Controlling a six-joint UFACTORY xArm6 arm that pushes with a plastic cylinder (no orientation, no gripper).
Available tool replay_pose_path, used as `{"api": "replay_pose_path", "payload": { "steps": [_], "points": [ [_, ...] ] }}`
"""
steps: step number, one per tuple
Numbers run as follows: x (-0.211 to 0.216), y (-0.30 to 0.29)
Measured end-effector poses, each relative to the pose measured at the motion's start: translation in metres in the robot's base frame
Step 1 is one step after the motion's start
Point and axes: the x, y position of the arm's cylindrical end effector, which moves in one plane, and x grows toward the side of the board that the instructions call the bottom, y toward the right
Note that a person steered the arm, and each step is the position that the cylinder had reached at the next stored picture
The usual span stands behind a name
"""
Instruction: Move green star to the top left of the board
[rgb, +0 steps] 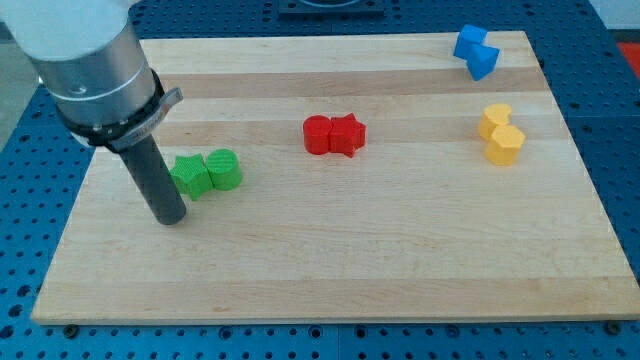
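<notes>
My tip sat on the board near its left edge, about mid-height, rod upright. No jaws on this rig, just the bare rod, holding nothing. Tip was just left of and slightly below the green star; the rod overlapped the star's left side in the view, so I couldn't tell contact. Green star touched a green cylinder on its right, both in the left third of the board, well short of the top left corner. Mid-board, toward the top: red cylinder touching a red star. Right side, near the right edge: two yellow blocks touching, shapes unclear. Top right corner: two blue blocks touching, shapes unclear.
</notes>
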Motion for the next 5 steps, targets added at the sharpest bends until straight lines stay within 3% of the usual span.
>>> {"api": "replay_pose_path", "payload": {
  "steps": [3,5],
  "points": [
    [-0.038,0.014],
    [-0.064,-0.032]
  ]
}}
